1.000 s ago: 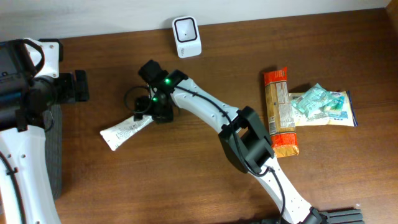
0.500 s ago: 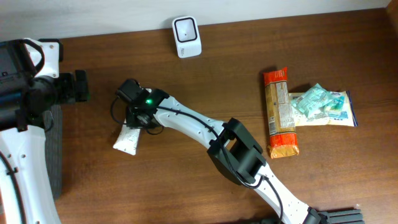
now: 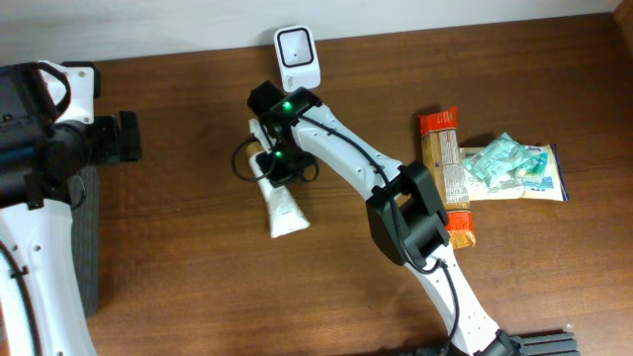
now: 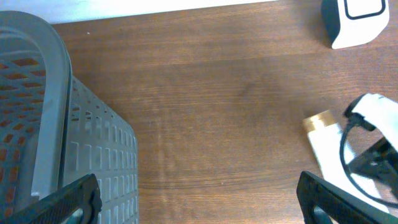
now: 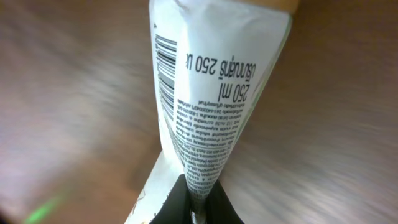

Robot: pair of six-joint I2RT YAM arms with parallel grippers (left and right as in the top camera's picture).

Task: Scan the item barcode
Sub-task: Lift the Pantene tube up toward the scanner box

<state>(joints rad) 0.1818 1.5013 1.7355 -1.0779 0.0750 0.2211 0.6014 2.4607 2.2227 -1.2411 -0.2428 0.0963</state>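
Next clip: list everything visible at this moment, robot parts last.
scanner: one, white with a dark window, far edge of the table, centre
tube: one, white with a printed barcode, in front of the scanner
snack packet: one, orange and tan, right of centre
pouch: one, teal and white, against the snack packet's right side
basket: one, grey, left edge
table: one, brown wood
left gripper: one, black, far left, open, empty
right gripper: one, black, shut on the tube
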